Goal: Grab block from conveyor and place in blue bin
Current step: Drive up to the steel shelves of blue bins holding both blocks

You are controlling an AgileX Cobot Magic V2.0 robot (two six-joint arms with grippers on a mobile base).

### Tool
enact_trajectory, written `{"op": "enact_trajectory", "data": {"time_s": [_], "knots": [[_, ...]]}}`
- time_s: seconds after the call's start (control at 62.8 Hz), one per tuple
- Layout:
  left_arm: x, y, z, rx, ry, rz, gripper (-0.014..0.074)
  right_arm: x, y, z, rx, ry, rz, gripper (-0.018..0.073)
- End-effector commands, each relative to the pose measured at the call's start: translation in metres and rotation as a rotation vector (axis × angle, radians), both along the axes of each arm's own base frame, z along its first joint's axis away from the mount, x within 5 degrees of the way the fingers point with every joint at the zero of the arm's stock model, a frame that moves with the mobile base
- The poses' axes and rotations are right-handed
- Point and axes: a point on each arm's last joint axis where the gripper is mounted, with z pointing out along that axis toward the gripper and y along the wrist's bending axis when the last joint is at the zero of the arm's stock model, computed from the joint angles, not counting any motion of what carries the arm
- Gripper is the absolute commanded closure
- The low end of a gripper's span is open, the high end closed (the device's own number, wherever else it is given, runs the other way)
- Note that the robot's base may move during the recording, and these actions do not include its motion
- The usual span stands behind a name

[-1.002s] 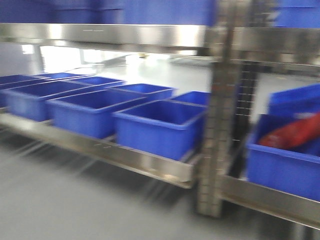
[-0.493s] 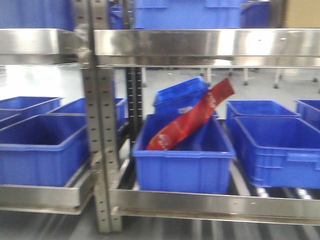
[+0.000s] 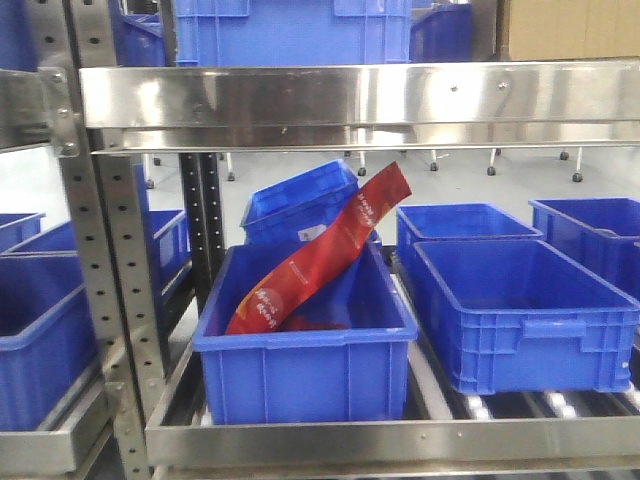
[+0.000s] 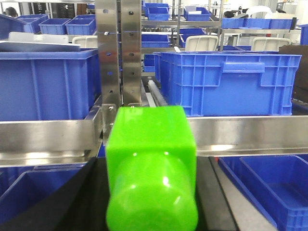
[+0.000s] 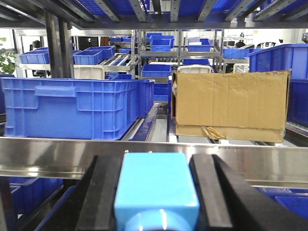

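My left gripper point(image 4: 150, 166) is shut on a bright green block point(image 4: 151, 154), held between its black fingers point(image 4: 79, 204) in front of a steel shelf rail point(image 4: 240, 134). My right gripper point(image 5: 156, 166) is shut on a light blue block point(image 5: 156, 187) between its black fingers point(image 5: 103, 192). In the front view a blue bin point(image 3: 300, 375) sits on the lower shelf with a red packet point(image 3: 320, 250) leaning in it. Neither gripper shows in the front view. The conveyor shows beneath the bins in the front view.
A steel rack with an upper rail point(image 3: 350, 100) and a perforated upright point(image 3: 100, 280) stands ahead. More blue bins point(image 3: 520, 340) sit right and left. A cardboard box point(image 5: 231, 106) and a blue crate point(image 5: 72, 108) sit on the shelf in the right wrist view.
The front view has swung right along the rack: the bin with the red packet has shifted from the right edge to left of centre. The picture is now sharp.
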Motion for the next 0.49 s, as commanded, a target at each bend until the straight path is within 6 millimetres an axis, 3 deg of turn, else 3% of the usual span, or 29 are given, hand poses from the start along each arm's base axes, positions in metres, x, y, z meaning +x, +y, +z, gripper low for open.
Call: {"op": "enact_trajectory", "data": {"time_s": [0.0, 0.477], "knots": [[-0.0007, -0.0002, 0.0017, 0.001, -0.023, -0.003, 0.0708, -0.0014, -0.0003, 0.004, -0.01, -0.026, -0.003, 0.0721], [-0.0007, -0.0002, 0.0017, 0.001, -0.023, -0.003, 0.0708, -0.0014, -0.0003, 0.004, -0.01, -0.026, -0.003, 0.0721]]}}
